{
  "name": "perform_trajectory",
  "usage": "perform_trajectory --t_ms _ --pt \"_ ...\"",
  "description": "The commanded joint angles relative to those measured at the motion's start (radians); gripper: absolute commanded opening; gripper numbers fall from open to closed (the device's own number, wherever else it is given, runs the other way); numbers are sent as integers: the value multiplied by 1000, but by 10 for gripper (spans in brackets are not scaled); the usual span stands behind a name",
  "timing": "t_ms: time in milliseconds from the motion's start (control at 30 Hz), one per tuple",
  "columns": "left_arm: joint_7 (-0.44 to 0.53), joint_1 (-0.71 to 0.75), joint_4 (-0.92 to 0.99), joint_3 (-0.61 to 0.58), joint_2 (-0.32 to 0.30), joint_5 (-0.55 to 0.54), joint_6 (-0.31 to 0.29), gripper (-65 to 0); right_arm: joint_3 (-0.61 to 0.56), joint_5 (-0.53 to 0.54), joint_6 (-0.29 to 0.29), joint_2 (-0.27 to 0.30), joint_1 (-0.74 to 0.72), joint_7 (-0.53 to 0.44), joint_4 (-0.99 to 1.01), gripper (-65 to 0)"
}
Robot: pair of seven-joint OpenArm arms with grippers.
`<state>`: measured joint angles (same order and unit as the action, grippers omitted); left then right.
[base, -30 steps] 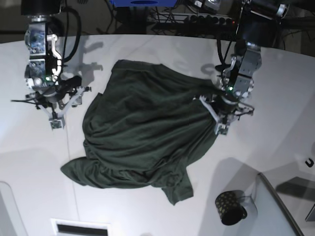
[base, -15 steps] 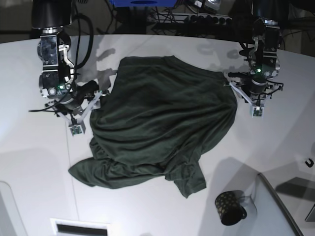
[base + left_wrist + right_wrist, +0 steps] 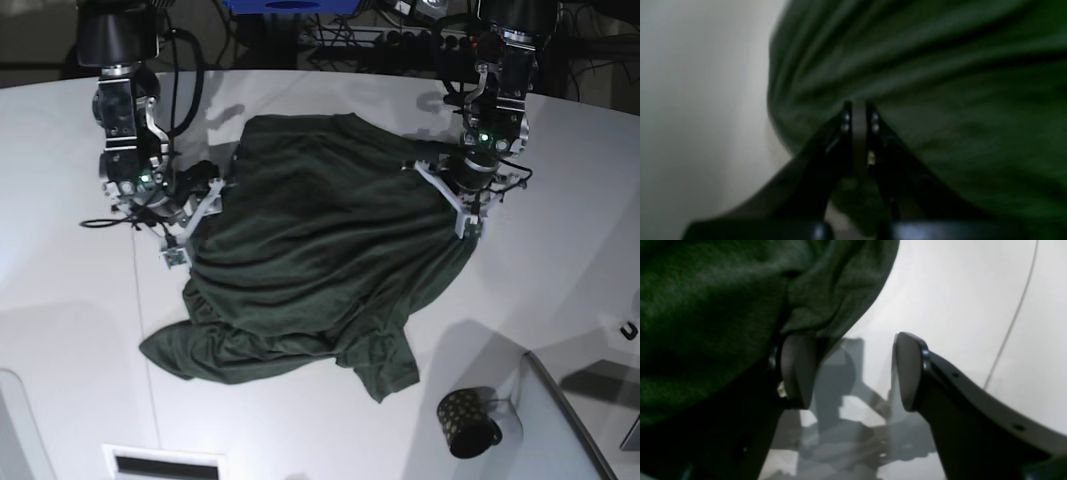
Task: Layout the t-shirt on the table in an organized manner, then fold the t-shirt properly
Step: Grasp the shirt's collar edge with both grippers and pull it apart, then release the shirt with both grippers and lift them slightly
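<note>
White and bare down the near-left stretch of the very large smooth white tabletop [image 3: 60,330], leaving plenty of room that side, with only a thin dark seam line [image 3: 145,340] running through it. Tightening up at the near-right corner, though: passing a small dark gold-dotted mug [image 3: 465,422] standing just beside a grey tray-like panel [image 3: 560,420], both well apart from the cloth. Curving away along the far edge, close behind both arms.

Turning to the left gripper [image 3: 858,115] now: clamping right down, jaws pressed together on a pinch of fabric at the shirt's edge on the base view's right, with folds fanning out from the tips. Blurring in the wrist view, but showing no gap between the jaws.

Switching to the right gripper [image 3: 853,373]: standing wide apart, gripping nothing, with bare table and its own shadow showing between the jaws. Brushing the cloth with one rounded pad [image 3: 796,370], fabric lying beside that finger, and keeping the other pad clear of it above the table.

Coming to the large plain dark green soft fabric t-shirt [image 3: 310,270]: lying across the middle of the table between the two arms, bunching rather than spreading flat. Rippling with long creases running toward the pinched edge. Trailing a rumpled lobe out toward the near-left and a folded-over flap toward the near side, pointing at the mug without reaching it.
</note>
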<state>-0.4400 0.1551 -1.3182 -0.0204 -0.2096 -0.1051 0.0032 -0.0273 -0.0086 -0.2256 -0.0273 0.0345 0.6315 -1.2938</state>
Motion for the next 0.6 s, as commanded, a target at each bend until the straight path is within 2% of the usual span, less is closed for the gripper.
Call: perform_trajectory --t_ms 0,167,400,433,467,533,567 --pt "-12 -19 21 1 -12 8 7 -650 -20 6 -8 -9 8 -2 -36 -294" --pt "-10 -18 87 7 -50 6 7 -650 -90 5 1 -7 40 -2 -117 -294" --pt "-10 36 27 9 -95 6 7 -650 -116 5 2 -10 -14 -3 0 -300" --pt "-12 37 25 9 -96 6 7 -650 -115 5 2 -10 -20 -3 12 -327" --pt "-12 37 27 9 -96 6 7 -650 -115 5 2 -9 -23 -3 21 -392" --pt "-16 37 27 9 -98 6 7 -650 -109 5 2 -4 -29 -3 23 -581" --pt "-16 41 27 9 -98 6 7 -650 -107 5 2 -1 -31 -3 19 -650"
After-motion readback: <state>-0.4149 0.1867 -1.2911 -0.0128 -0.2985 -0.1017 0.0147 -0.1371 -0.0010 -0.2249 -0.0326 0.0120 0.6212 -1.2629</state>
